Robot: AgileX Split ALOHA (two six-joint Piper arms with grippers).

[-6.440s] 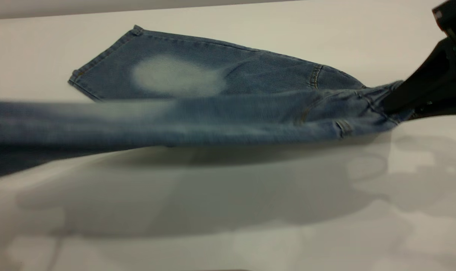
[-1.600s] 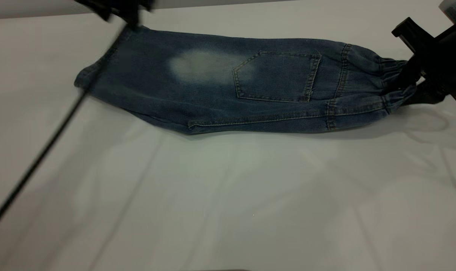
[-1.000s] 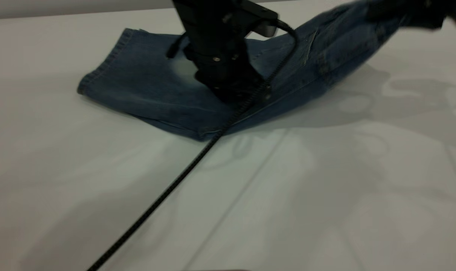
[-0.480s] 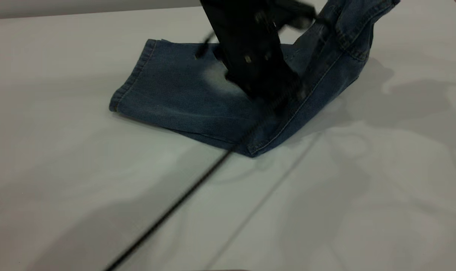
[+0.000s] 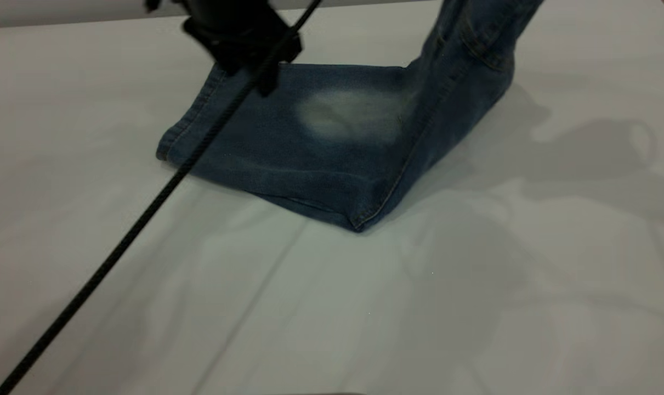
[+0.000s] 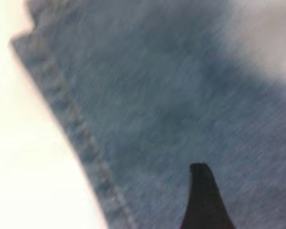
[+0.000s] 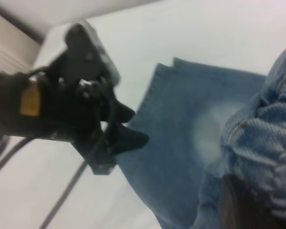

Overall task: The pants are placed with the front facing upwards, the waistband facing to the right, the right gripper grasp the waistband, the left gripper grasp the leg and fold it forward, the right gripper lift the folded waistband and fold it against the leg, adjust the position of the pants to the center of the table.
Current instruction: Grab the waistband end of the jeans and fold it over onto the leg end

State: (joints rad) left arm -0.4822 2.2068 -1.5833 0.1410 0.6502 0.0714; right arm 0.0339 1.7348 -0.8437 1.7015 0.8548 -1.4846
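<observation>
Pants (image 5: 288,142) half raised, right end effector (image 7: 238,202) clenching waistband (image 7: 262,157) in its wrist view only, left end effector (image 7: 128,131) released

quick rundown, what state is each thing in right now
pants: leg end flat on table, waistband end lifted upright
waistband: raised, held by right gripper
left gripper: above the leg hem, holding nothing
right gripper: shut on waistband
table: bare around pants
</observation>
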